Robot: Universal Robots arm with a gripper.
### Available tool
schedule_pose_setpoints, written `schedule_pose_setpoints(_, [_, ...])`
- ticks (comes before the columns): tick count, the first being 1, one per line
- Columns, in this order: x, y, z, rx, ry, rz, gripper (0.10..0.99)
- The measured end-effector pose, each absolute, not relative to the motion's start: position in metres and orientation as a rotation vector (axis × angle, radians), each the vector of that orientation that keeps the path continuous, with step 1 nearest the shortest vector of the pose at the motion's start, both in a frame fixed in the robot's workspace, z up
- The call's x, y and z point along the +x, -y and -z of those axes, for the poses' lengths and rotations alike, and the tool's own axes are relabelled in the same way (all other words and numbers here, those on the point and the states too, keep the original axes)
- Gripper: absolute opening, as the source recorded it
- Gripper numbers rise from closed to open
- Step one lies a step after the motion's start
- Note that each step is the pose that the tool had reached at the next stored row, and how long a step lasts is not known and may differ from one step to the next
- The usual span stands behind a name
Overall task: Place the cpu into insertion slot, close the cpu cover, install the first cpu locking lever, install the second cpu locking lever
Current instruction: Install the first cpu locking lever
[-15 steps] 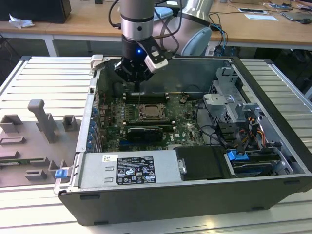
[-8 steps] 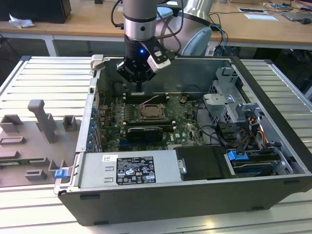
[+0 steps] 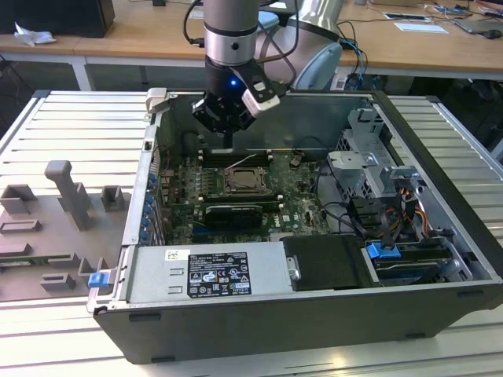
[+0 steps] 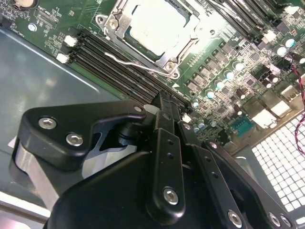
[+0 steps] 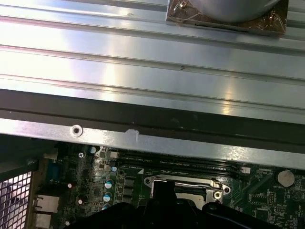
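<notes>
One open black tower case (image 3: 440,196) lies on the slatted metal table (image 3: 71,118). Over its green motherboard (image 3: 295,196), the black claw (image 3: 228,141) hovers pinched closed, empty. Silver-grey square cpu (image 4: 159,24) sits in its socket, thin silvery frame cover (image 4: 183,52) down around it.

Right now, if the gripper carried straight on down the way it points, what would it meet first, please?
Most likely the memory slots beside the cpu, which sits in its socket under the cpu cover. The gripper points at the motherboard just short of the socket, though depth is hard to judge.
</notes>
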State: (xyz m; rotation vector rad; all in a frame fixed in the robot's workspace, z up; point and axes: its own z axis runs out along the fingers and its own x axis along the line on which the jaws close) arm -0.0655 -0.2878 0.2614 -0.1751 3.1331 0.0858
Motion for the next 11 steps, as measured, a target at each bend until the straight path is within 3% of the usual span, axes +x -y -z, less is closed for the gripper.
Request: schedule_pose_setpoints(11, [-0.0588, 0.2878, -0.2614, -0.175, -3.133, -0.086, 0.106])
